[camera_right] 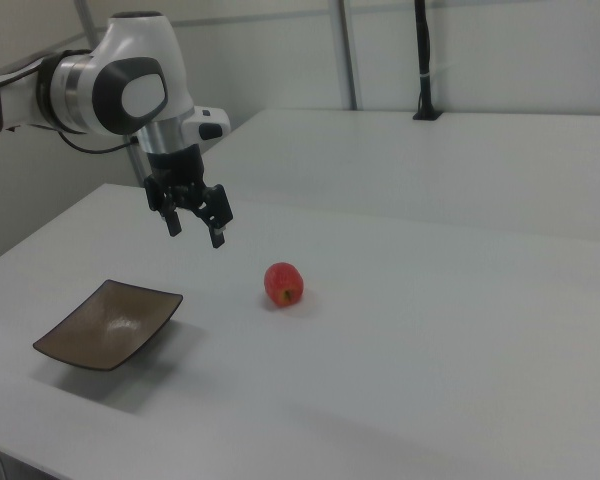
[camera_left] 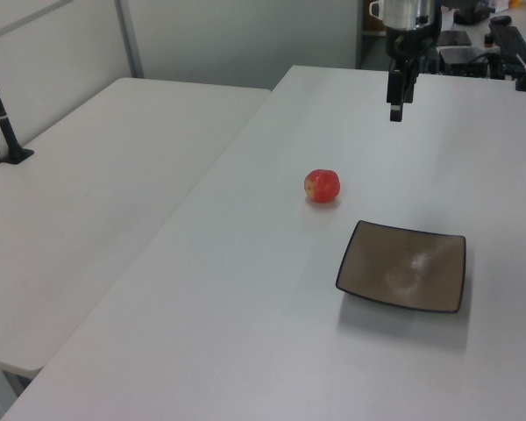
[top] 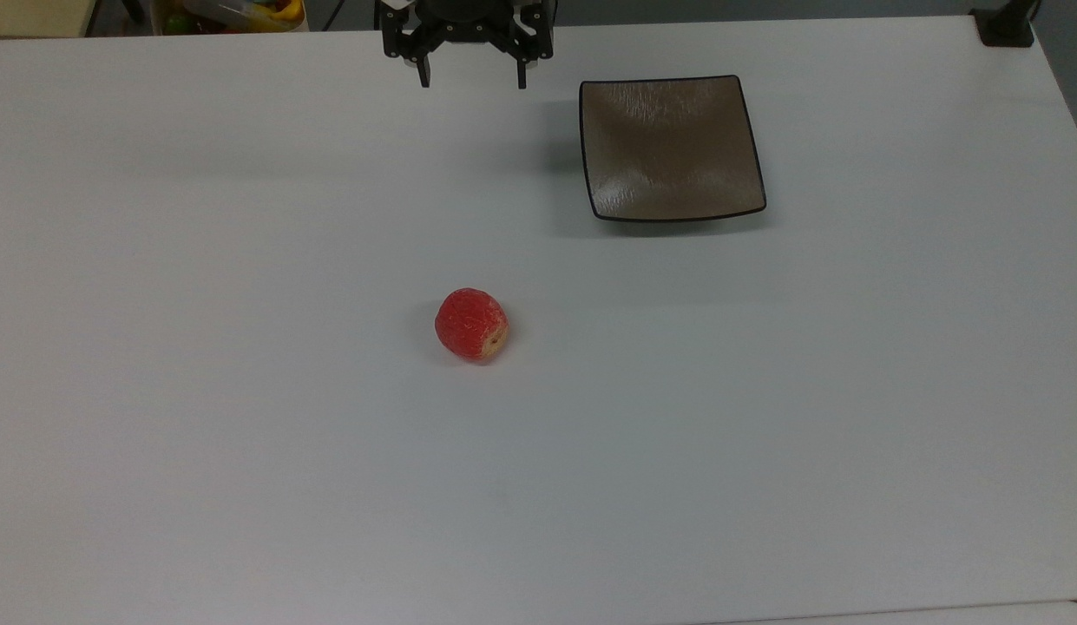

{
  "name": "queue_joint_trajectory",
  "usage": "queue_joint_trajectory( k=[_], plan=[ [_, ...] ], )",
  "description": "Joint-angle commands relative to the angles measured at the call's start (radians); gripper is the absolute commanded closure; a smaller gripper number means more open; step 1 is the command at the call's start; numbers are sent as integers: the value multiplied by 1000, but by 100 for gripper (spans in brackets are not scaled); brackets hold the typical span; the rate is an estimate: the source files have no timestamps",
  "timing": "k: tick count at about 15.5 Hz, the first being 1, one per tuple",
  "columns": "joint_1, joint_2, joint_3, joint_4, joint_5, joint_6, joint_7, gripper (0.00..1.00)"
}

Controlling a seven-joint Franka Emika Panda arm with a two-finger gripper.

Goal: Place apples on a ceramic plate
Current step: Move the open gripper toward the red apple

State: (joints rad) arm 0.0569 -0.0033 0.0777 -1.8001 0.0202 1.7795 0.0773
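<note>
On the table point(top: 243, 477), ceramic plate point(top: 673, 148) holds nothing; apple point(top: 471, 325) apart; jaws spread.

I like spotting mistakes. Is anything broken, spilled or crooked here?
Nothing stands out. The apple sits whole on the bare white table, apart from the plate, which lies flat with nothing on it. The open pincer hangs above the table.

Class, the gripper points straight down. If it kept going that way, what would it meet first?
Probably bare table. The open gripper hangs above the white surface, with the apple and the plate both off to the side. Depth is hard to judge, so take this as likely.
</note>
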Motion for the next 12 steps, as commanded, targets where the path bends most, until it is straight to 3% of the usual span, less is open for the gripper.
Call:
queue_joint_trajectory(
  k=[1, 12],
  plan=[
    [15, -15, -9, -25, 14, 18, -60, 0],
    [15, -9, -9, -25, 3, 29, -85, 0]
  ],
)
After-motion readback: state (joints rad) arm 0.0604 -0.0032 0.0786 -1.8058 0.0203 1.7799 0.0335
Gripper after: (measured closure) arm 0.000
